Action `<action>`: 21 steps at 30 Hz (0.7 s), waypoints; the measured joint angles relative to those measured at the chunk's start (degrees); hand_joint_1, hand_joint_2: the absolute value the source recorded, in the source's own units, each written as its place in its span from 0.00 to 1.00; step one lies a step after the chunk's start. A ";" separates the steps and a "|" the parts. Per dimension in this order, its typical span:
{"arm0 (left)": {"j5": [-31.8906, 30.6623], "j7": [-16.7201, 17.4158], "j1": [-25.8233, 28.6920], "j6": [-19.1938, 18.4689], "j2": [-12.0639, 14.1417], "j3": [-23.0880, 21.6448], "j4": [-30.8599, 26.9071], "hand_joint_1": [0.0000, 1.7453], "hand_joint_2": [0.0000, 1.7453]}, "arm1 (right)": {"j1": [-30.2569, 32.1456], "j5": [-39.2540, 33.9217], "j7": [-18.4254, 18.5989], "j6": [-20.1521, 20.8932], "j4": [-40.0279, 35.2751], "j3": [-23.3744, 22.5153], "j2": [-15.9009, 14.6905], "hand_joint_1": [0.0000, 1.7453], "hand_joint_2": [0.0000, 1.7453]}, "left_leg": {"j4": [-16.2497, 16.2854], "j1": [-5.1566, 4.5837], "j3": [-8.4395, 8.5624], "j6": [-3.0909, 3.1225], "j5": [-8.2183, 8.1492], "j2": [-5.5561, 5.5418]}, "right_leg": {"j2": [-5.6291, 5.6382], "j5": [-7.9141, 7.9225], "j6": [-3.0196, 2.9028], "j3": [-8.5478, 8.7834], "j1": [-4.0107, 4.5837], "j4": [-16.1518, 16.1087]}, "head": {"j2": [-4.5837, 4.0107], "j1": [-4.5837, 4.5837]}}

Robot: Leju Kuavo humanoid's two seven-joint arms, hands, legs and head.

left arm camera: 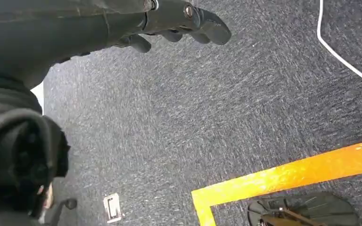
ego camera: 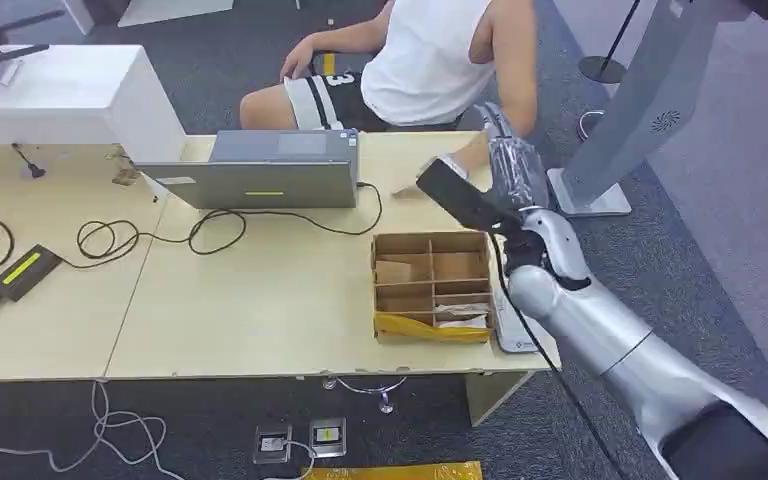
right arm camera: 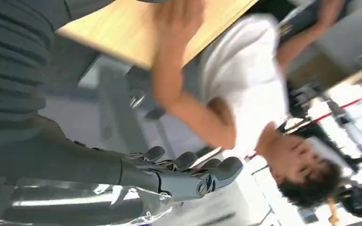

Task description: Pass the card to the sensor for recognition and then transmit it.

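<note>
In the head view we see our right arm reaching across the right end of the wooden table [ego camera: 260,300], its right hand [ego camera: 508,165] raised near the far right corner, close to a person [ego camera: 430,60] in a white sleeveless top who sits behind the table's far edge. Whether that hand has anything in it we cannot tell here. A compartmented cardboard box [ego camera: 430,285] stands near the right edge, just beside our forearm, with paper pieces in some of its compartments; we cannot make out the card among them. A grey laptop [ego camera: 270,170] sits at the far edge, cables trail across the middle, and a small black device [ego camera: 25,272] with a yellow-green strip lies toward the left end. In the left wrist view our left hand [left arm camera: 179,23] hangs over grey carpet [left arm camera: 193,122], fingers extended with nothing between them; an orange tape line [left arm camera: 287,174] marks the floor. In the right wrist view our right hand [right arm camera: 184,174] shows fingers loosely curved and slightly apart, grasping nothing we can see, while the person's arm [right arm camera: 179,80] stretches to the table edge with their hand resting on the wood. The card itself we cannot locate.
</note>
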 joint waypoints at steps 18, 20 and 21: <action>0.22 -1.22 0.90 0.70 0.17 0.02 0.00 0.00 0.00 | 27.16 -5.76 -7.57 1.62 -30.98 -8.79 -5.94 0.00 1.00 | -0.01 0.08 0.10 -0.08 -0.11 0.28 | 0.18 0.00 -0.06 0.00 0.08 -0.05 | 0.02 -0.02; 0.06 -1.22 0.87 0.68 0.17 0.02 0.00 0.00 0.00 | 28.31 -4.99 -7.11 1.69 -31.90 -9.62 -6.23 0.00 1.00 | -0.01 0.10 0.09 -0.08 -0.10 0.28 | 0.17 0.00 -0.06 0.01 0.10 -0.05 | 0.02 0.00; 0.04 -1.22 0.87 0.65 0.17 0.02 0.00 0.00 0.00 | 28.93 -4.27 -6.79 1.84 -32.18 -9.90 -6.36 0.00 1.00 | -0.01 0.10 0.09 -0.08 -0.11 0.28 | 0.17 0.00 -0.07 0.01 0.11 -0.05 | 0.02 0.00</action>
